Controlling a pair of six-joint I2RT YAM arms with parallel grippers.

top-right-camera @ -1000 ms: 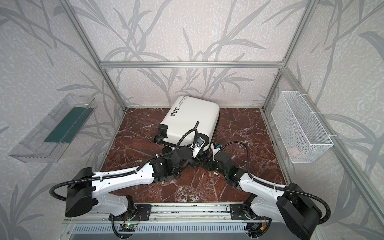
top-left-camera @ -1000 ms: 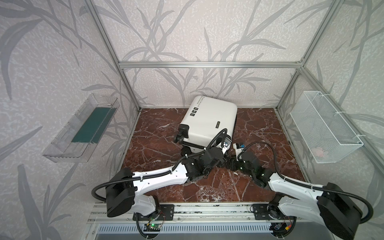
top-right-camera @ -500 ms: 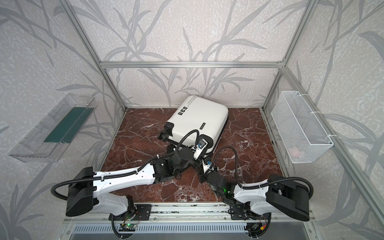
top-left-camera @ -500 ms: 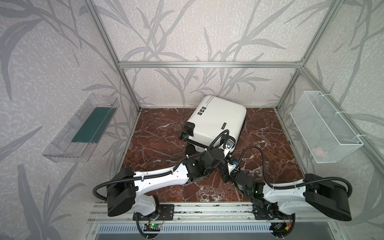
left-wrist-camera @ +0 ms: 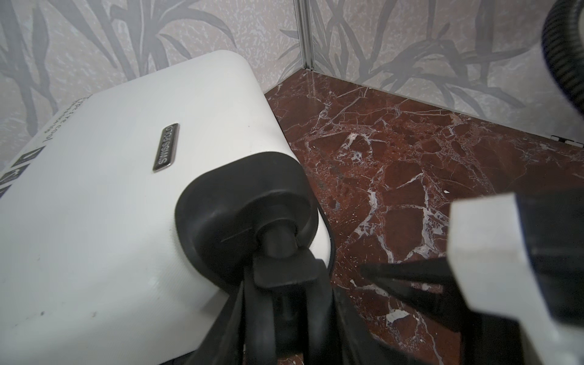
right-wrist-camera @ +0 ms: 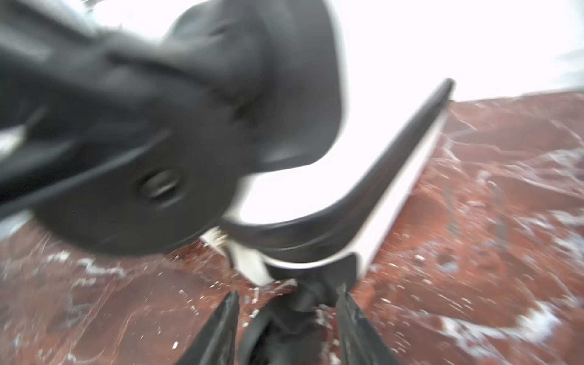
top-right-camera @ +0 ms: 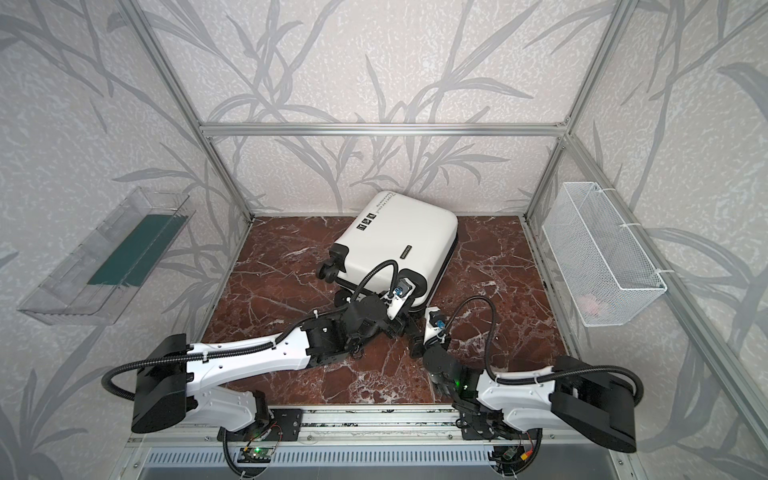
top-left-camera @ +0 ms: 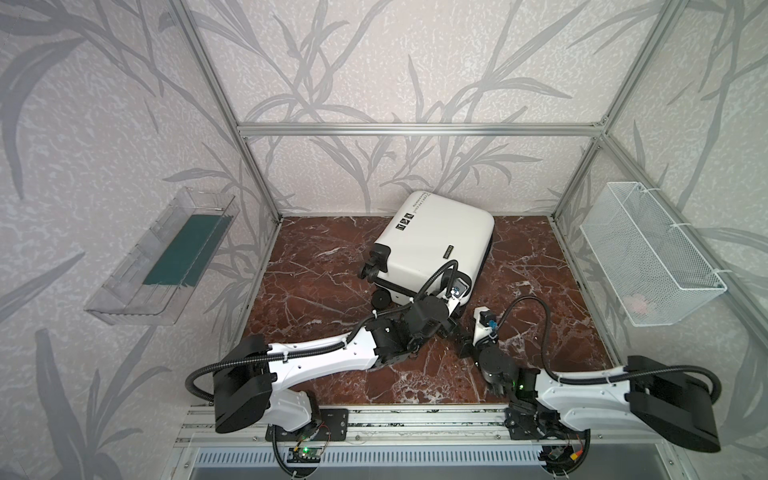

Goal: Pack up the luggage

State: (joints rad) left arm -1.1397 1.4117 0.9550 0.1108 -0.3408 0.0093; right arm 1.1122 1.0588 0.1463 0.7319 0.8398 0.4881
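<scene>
Across the red marble desk (top-left-camera: 316,266) the closed white luggage (top-left-camera: 436,237) has slid slightly rightward since a second ago, and it lies flat near the back wall (top-left-camera: 415,166). The left tool (left-wrist-camera: 281,309) is clamped on the black wheel (right-wrist-camera: 136,196) at the luggage's near corner. Just beside it, the right tool (right-wrist-camera: 287,292) has its fingers apart, holding nothing

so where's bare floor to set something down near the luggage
Bare marble floor lies between the luggage and the left wall frame, and right of it toward the wire basket side. Crowded at its near corner, where left claw and right claw meet.
</scene>
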